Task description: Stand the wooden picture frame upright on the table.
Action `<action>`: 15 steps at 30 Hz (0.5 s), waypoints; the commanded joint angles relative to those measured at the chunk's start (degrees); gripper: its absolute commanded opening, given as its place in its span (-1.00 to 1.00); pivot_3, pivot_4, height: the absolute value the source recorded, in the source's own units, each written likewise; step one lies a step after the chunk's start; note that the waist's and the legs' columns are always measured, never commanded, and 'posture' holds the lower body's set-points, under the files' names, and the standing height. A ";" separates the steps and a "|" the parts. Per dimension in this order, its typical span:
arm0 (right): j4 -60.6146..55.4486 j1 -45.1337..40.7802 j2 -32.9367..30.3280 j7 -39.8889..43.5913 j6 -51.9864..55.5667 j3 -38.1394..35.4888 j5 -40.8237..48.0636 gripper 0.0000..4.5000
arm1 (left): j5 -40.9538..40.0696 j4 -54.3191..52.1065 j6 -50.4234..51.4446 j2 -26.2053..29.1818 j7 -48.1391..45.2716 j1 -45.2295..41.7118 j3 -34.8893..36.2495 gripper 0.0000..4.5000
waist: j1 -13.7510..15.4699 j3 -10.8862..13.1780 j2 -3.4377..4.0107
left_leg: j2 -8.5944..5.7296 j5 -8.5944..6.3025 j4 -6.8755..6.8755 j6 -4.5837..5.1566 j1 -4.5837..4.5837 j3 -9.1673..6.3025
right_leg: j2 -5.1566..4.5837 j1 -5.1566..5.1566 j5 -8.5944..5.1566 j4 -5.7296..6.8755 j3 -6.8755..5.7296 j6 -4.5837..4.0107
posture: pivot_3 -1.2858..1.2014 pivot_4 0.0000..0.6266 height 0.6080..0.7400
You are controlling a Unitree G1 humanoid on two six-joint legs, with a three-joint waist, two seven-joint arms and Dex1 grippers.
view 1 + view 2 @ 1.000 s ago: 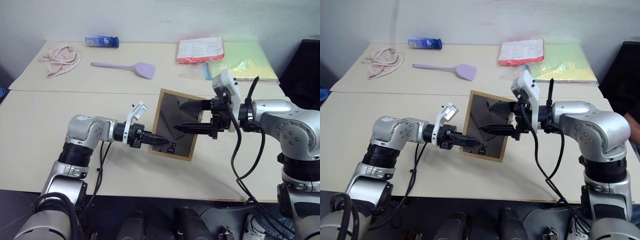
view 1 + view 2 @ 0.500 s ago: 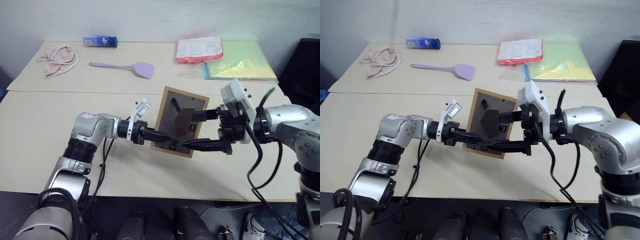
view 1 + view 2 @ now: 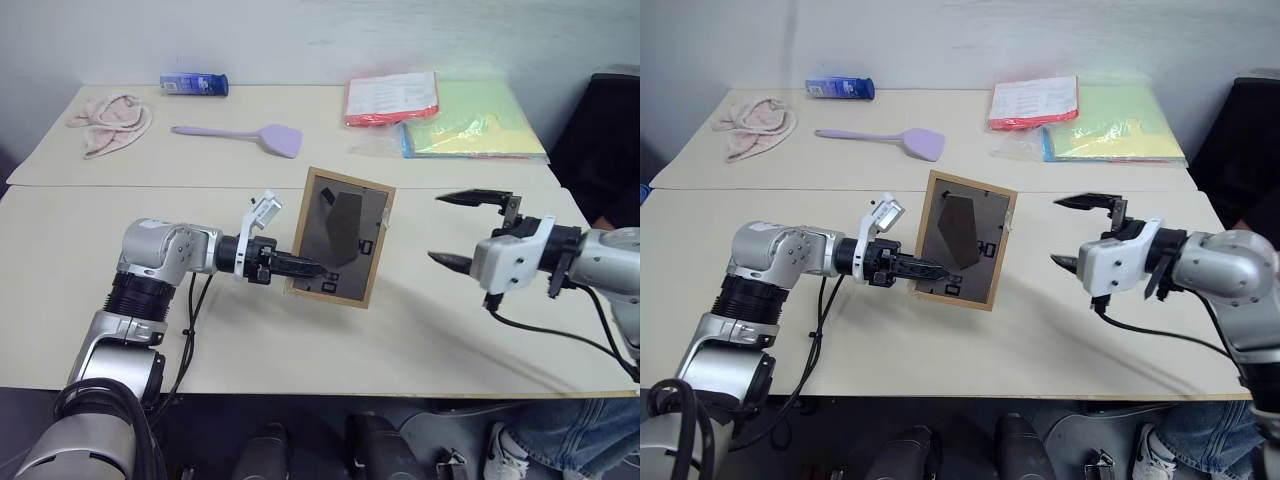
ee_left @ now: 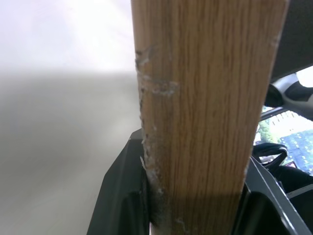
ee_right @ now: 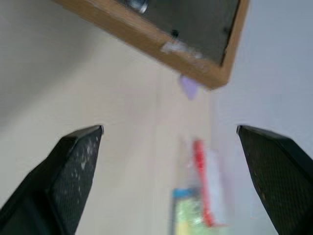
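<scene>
Sideways, left gripper (image 3: pixel 300 267) clamping wooden picture frame (image 3: pixel 340 236)

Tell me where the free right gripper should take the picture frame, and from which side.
Probably the frame's bare right wooden edge, approached from the right. It is held leaning well back, back panel to the camera. The left gripper already clamps the lower left edge, and the open right gripper faces the free side. Avoid the easel stand.

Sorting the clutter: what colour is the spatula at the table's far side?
Light purple; the spatula shows best in the left eye view.
</scene>
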 commanded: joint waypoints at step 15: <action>19.38 -17.06 9.61 -53.35 -24.83 8.50 -40.65 -0.21 | -4.67 -3.72 3.59 0.27 -0.35 -1.72 2.06 -0.43 | -0.47 0.02 0.03 | -0.02 0.10 0.00 -0.17 -0.09 0.25 | 0.09 -0.41 -0.02 0.60 0.31 -0.04 | 0.03 -0.52 1.00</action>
